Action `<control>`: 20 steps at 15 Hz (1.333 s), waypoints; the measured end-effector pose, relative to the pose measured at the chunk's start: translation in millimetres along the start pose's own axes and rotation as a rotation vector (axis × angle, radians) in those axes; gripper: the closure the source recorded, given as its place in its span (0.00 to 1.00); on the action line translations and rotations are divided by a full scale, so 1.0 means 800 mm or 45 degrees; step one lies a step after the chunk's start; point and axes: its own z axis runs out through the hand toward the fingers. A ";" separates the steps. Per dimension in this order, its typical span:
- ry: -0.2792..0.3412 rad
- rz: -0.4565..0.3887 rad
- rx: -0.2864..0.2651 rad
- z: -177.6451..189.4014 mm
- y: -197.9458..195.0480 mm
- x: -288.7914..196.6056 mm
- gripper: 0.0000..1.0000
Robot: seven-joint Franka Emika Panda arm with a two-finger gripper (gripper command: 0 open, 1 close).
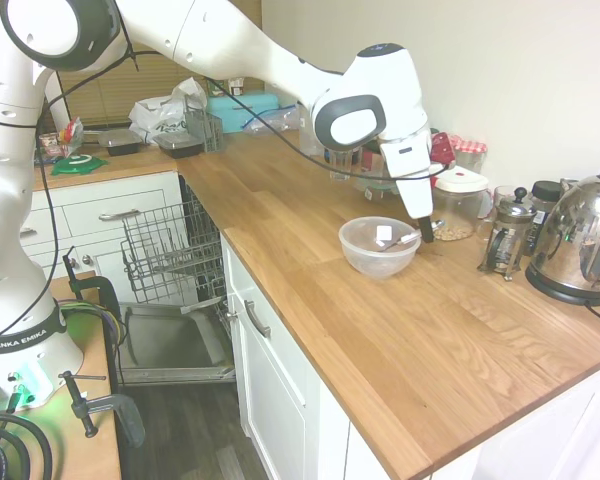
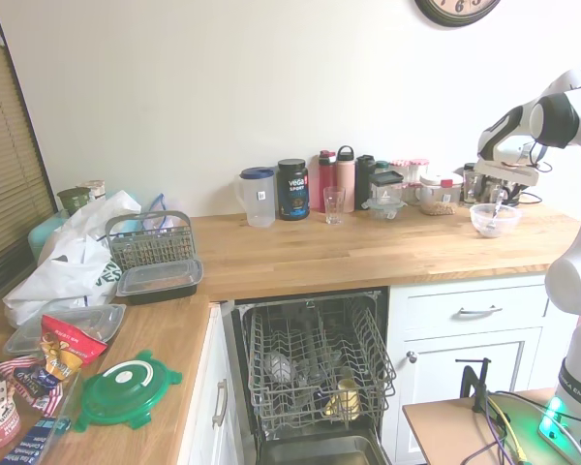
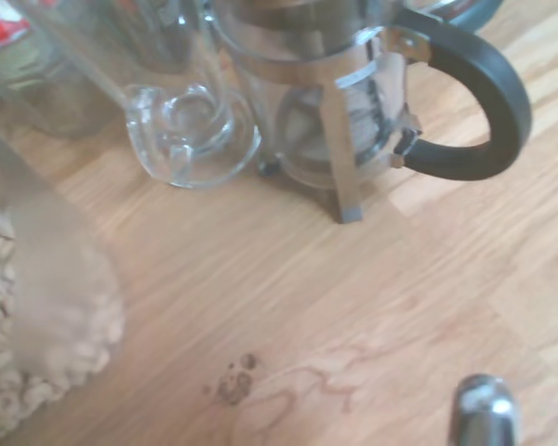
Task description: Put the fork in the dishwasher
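Silvery metal, the fork leans in the clear bowl on the wooden counter, its handle rising over the bowl's right rim toward the gripper. The dark fingers come down at that handle end just beside the rim, and they are open, not closed on the fork. In the wrist view a rounded shiny metal end shows above the wood grain. Just right of the bowl stand a jar of cereal with a white lid, a glass French press with a black handle and a shiny steel kettle. Well to the left, below the counter, the dishwasher stands open, its door dropped and its grey wire rack pulled out with a few items in it. Along the far wall a row of bottles, a dark tub and a clear jug stand. On the far left counter lie a small wire basket, plastic containers, a green lid and a white bag.
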 end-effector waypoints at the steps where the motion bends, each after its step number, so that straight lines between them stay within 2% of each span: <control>1: -0.002 0.002 -0.006 0.001 0.001 0.001 1.00; 7: 0.016 0.007 -0.023 0.020 -0.002 0.013 1.00; 14: 0.025 -0.010 -0.017 0.019 -0.010 0.002 1.00; 18: 0.030 -0.009 0.001 0.008 -0.013 0.004 1.00; 20: 0.039 -0.003 0.040 -0.015 -0.015 0.007 1.00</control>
